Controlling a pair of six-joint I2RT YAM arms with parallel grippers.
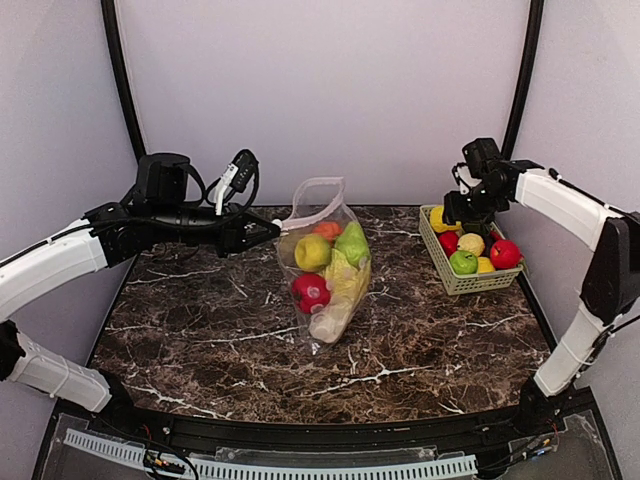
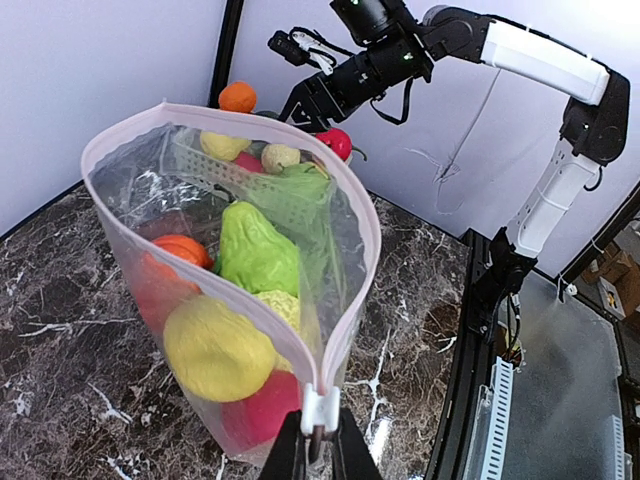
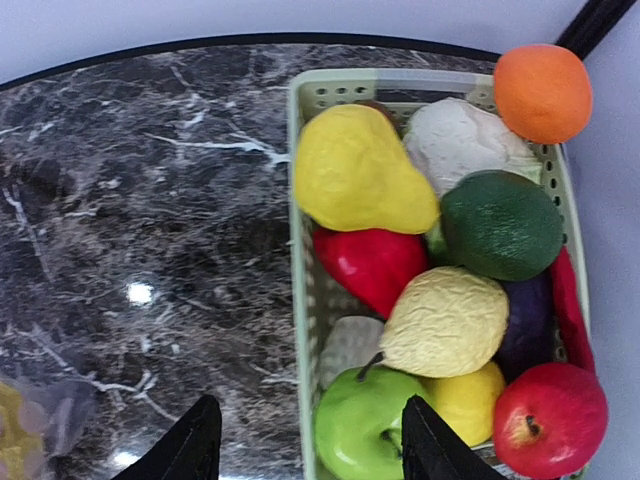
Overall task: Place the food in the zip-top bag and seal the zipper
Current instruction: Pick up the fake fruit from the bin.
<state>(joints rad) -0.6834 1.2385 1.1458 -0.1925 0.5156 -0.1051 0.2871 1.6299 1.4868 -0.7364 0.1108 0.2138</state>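
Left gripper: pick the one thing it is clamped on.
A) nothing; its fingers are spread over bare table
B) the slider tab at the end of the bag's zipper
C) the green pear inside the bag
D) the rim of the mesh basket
B: in the left wrist view, the left gripper is shut on the white slider tab at the near end of the pink zipper, whose mouth is open.

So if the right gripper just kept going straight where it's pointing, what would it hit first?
Probably the green apple just inside the basket wall, which sits directly between the open right gripper fingers; depth is hard to judge.
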